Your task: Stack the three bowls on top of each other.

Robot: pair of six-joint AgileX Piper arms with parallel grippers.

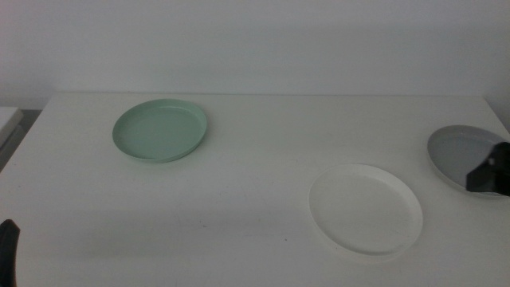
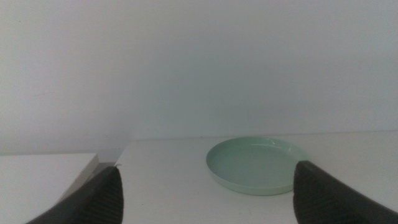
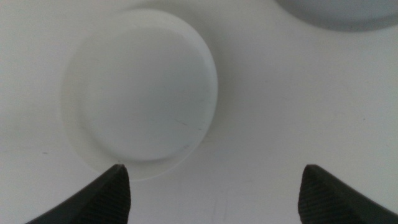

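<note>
The right gripper [image 3: 211, 186] hangs above the worktop [image 1: 255, 159] with its jaws spread wide and nothing between them. Its wrist view looks straight down on the white bowl [image 3: 140, 93], which lies off to one side of the gap between the jaws rather than under it, and on a sliver of the grey bowl [image 3: 339, 12] at the picture's edge. In the middle view this gripper [image 1: 490, 171] shows as a dark shape at the far right edge, overlapping the grey bowl [image 1: 458, 151].

The left gripper [image 2: 208, 193] waits raised at the near left, only a dark tip [image 1: 8, 247] of it showing in the middle view. Its jaws are released too, and through the gap the mint green bowl [image 2: 258, 165] sits on the worktop ahead of it.

The three bowls lie well apart:
- The mint green bowl [image 1: 159, 130] is at the far left.
- The white bowl [image 1: 365, 209] is at the near right.
- The grey bowl is at the right edge, slightly farther back than the white one.

Each rests alone and upright on the bare worktop.

By this layout no part of the stack has been made. No bowl is held and none sits in another. All the lifting and both placements are left to do.
</note>
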